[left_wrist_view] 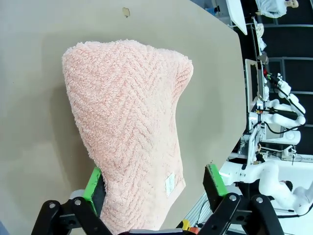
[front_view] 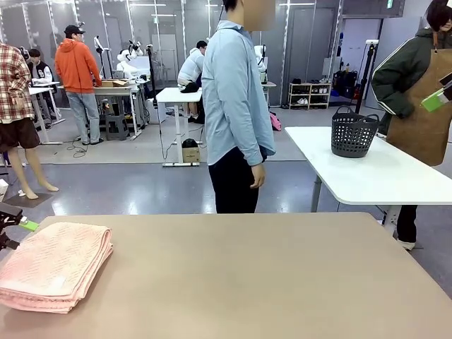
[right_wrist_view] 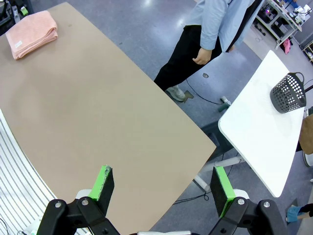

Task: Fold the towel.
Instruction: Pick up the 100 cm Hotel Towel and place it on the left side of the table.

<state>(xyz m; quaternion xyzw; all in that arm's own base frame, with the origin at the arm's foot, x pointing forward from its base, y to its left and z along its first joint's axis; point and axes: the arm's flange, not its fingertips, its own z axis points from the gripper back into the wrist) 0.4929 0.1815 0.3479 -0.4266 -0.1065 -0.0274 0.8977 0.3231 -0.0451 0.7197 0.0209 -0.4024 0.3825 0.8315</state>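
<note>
The salmon-pink towel point(front_view: 53, 265) lies folded in a thick stack at the left end of the tan table point(front_view: 268, 282). One green pad point(front_view: 28, 224) of my left gripper shows just beyond the towel's far left corner. In the left wrist view the towel point(left_wrist_view: 127, 122) runs away from me, its white label point(left_wrist_view: 169, 184) near the close end. My left gripper point(left_wrist_view: 154, 182) is open, its fingers on either side of that close end. My right gripper point(right_wrist_view: 164, 185) is open and holds nothing, high over the table's right part, far from the towel point(right_wrist_view: 32, 33).
A person in a light blue shirt point(front_view: 233, 106) stands at the far edge of the table, hands down. A dark basket point(front_view: 352, 133) sits on a white table point(front_view: 381, 176) at the back right. Another person in a brown apron point(front_view: 424, 99) stands beside it.
</note>
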